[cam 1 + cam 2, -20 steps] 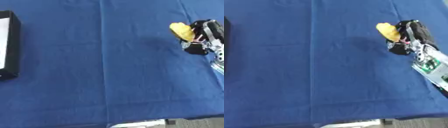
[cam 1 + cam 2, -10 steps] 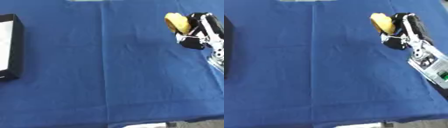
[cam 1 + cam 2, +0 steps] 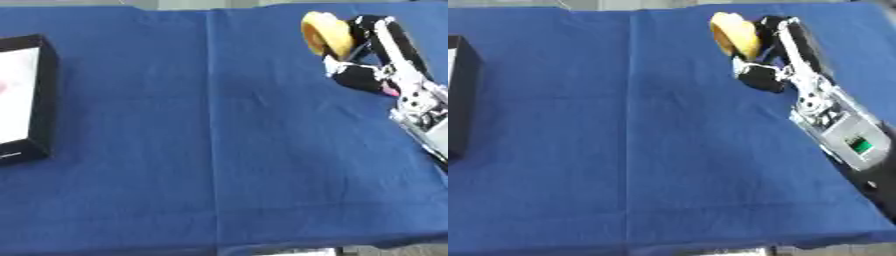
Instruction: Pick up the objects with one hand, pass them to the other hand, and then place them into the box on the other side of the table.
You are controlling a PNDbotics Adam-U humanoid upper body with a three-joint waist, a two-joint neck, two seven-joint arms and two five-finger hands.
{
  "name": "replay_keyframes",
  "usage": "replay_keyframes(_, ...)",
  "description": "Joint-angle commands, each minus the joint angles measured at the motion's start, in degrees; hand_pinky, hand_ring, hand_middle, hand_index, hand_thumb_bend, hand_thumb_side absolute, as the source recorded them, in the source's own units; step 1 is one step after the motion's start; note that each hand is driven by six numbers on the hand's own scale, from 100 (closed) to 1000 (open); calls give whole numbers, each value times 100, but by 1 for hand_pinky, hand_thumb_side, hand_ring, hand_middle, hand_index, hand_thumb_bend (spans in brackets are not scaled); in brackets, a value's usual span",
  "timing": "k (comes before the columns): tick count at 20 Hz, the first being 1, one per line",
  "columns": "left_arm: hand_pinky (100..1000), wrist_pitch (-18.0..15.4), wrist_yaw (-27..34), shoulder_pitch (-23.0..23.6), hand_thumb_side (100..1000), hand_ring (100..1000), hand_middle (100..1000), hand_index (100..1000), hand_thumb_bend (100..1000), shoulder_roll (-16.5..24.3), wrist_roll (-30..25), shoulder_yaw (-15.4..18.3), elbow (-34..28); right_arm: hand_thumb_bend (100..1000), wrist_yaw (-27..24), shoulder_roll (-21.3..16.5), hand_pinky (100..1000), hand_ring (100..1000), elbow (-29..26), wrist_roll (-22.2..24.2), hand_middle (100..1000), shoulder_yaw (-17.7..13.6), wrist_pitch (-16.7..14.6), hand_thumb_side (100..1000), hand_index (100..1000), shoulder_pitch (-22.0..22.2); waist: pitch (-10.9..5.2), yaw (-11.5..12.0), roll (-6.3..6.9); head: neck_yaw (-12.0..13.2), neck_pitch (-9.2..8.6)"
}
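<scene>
1. The right hand [image 3: 363, 55] comes in from the right side and sits over the far right part of the surface [image 3: 219, 150], which is covered in a blue cloth.
2. Its fingers [image 3: 385, 35] are curled round a yellow object [image 3: 325, 32], with the thumb below it, so the hand is clamped on that object.
3. The yellow object is rounded and thick, with a paler rim facing left; what it is exactly cannot be made out. It sits at the far end of the hand, near the far edge of the surface; it is held clear of the cloth.
4. The silver and black forearm [image 3: 833, 125] runs from the hand toward the lower right, with a small green patch showing on its casing.
5. A black box [image 3: 26, 100] with a white inside lies at the left edge of the surface, well apart from the hand and the yellow object.
6. A fold line in the cloth runs from the far edge to the near edge, left of the hand.
</scene>
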Motion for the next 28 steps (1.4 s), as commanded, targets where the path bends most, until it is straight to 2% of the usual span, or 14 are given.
replay_keyframes(1,711,0,-13,-310,515,699,627,747,100,-85,-299,-154,-104,100,-54,68,458,522,-107,12,414,62,-29,100,444,-195,-143,7,7,16,5)
replay_keyframes(10,714,102,-232,-933,474,702,630,747,100,-701,-1005,-720,-106,100,-277,374,459,523,-107,291,415,421,-163,100,444,-619,-202,17,1,154,5)
replay_keyframes(15,719,235,-432,-1129,460,707,637,752,100,-1058,-1338,-1000,-67,100,-351,539,458,523,-107,501,414,594,-200,100,443,-810,-219,31,8,266,5)
replay_keyframes(24,739,324,-1254,-1375,410,723,661,767,100,-1569,-1979,-1436,435,100,-372,714,458,523,-107,657,413,785,-266,100,441,-969,-234,32,17,406,5)
replay_keyframes(25,742,319,-1327,-1396,360,727,666,770,100,-1599,-2050,-1470,493,100,-353,725,459,523,-107,689,414,808,-279,100,441,-985,-234,33,21,421,5)
replay_keyframes(28,749,303,-1598,-1423,348,732,674,774,100,-1695,-2252,-1560,677,100,-285,750,459,523,-107,790,414,884,-315,100,442,-1048,-233,40,33,492,5)
